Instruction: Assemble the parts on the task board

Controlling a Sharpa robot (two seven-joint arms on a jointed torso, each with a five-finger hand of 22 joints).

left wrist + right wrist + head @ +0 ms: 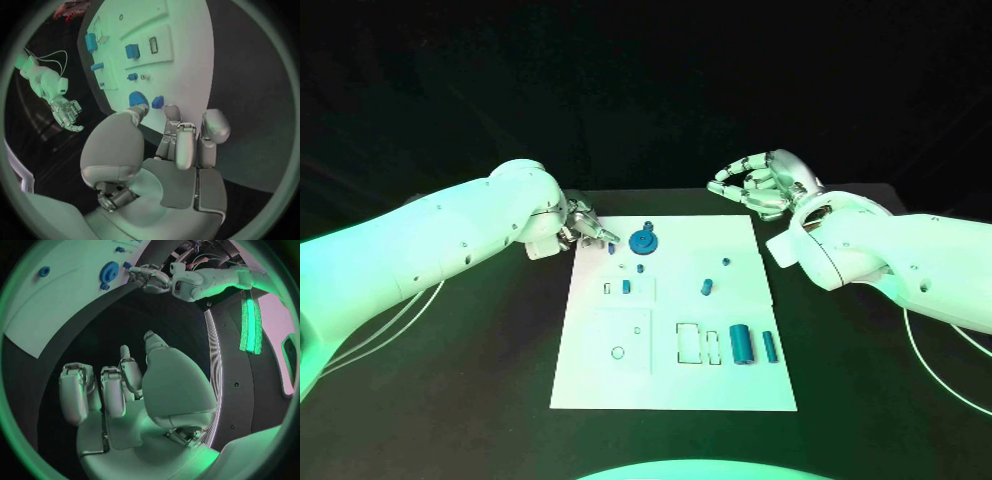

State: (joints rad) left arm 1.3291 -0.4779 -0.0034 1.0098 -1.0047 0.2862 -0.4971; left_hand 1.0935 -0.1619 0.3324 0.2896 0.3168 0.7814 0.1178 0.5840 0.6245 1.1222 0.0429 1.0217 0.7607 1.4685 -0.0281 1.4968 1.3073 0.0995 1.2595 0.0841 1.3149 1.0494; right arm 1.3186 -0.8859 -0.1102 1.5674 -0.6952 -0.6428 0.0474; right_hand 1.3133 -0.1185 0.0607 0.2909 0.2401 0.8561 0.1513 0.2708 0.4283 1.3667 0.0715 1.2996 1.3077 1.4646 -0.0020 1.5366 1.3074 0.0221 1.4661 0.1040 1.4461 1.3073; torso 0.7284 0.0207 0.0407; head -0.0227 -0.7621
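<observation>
White task board (733, 385) lies on the black table (473, 400) between your two hands. Your left hand (581, 228) sits at the board's far left corner, fingers (185, 145) partly curled and loosely apart; you cannot tell whether the tips pinch anything. Just beyond those fingertips a small blue piece (157, 102) lies on the board, and next to it the blue gear (643, 240). Further from the fingers, small blue pegs (708, 288) stand in the board's middle, and two blue cylinders (753, 346) lie side by side beside a rectangular recess (689, 342). Your right hand (759, 185) hovers off the board's far right corner, fingers curled inward, holding nothing, well apart from every part.
</observation>
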